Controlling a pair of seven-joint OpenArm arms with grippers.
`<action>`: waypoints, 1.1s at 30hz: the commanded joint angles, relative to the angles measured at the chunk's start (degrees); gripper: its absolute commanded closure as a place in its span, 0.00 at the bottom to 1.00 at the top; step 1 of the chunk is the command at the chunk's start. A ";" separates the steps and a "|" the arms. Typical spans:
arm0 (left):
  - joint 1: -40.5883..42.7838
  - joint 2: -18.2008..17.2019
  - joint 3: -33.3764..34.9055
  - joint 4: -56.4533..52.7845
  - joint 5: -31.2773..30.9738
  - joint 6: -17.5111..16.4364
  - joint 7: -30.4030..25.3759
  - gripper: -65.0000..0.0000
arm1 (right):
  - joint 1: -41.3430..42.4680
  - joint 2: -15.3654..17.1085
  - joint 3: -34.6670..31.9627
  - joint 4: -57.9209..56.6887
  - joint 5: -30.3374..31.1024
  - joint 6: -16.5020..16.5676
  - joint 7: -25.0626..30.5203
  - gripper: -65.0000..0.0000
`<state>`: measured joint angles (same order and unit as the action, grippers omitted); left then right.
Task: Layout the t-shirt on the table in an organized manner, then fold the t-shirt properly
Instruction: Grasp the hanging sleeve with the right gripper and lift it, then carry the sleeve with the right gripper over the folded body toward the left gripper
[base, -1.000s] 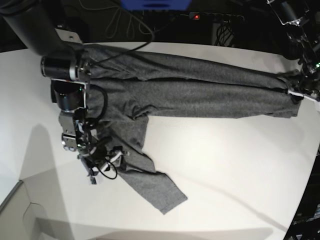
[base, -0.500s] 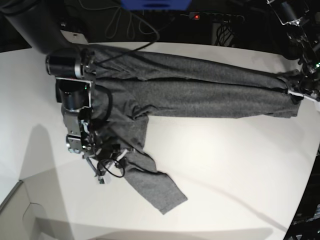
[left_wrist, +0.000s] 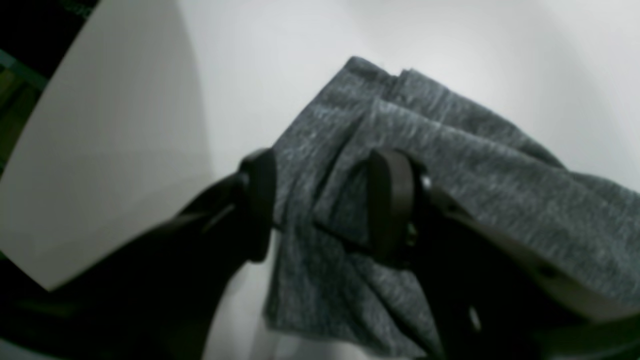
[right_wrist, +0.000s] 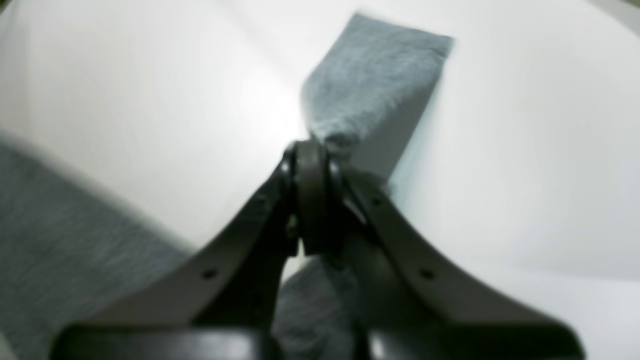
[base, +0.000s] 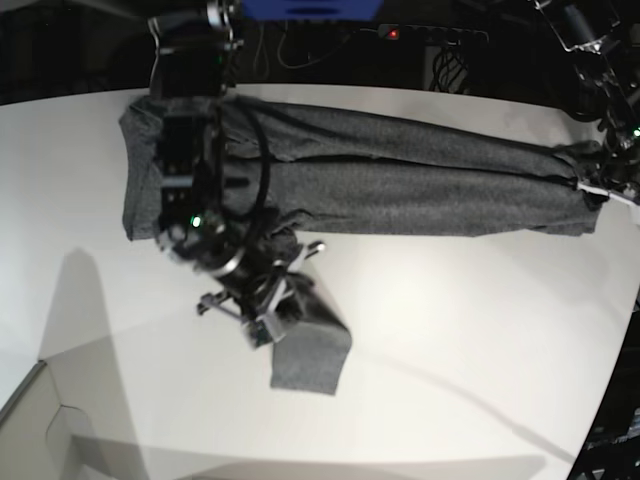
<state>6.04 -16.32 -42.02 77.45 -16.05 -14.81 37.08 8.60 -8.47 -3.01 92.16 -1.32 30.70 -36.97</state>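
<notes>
Dark heather-grey knit long-sleeve t-shirt (base: 400, 175) stretched in a long folded band across far part of big smooth white tabletop (base: 450, 340), running from near far-left corner to right edge. One sleeve hanging off band toward table middle, cuff end (base: 310, 365) lying flat on white surface. Right gripper (right_wrist: 311, 165) w/ fingers pressed together, pinching sleeve fabric just above cuff; sleeve lifted a bit there, rest trailing down to table. Seen from base view, right gripper (base: 262, 300) sits over sleeve, near band's left part. Left gripper (left_wrist: 320, 205) at band's right end by right table edge; fingers (left_wrist: 391, 205) half spread w/ bunched grey fabric between & around them. Can't tell if fabric is really clamped or just sitting betw. jaws. Base view: left gripper (base: 600, 180) touching shirt end.
</notes>
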 joint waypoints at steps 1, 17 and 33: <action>-0.64 -1.13 -0.22 1.01 -0.25 -0.09 -1.08 0.55 | -0.38 -0.53 -2.58 3.18 1.28 -0.15 1.59 1.00; -0.72 -1.13 -0.05 1.01 -0.25 -0.09 -1.08 0.55 | -13.66 -0.53 -23.59 13.64 1.01 -7.62 2.03 1.00; -0.72 -1.31 -0.13 1.36 -0.43 -0.09 -1.08 0.55 | -16.29 -0.53 -31.15 7.40 0.93 -7.80 7.12 1.00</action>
<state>5.89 -16.34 -41.87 77.62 -16.08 -14.81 37.10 -8.01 -8.25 -33.91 98.54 -1.21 23.07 -31.77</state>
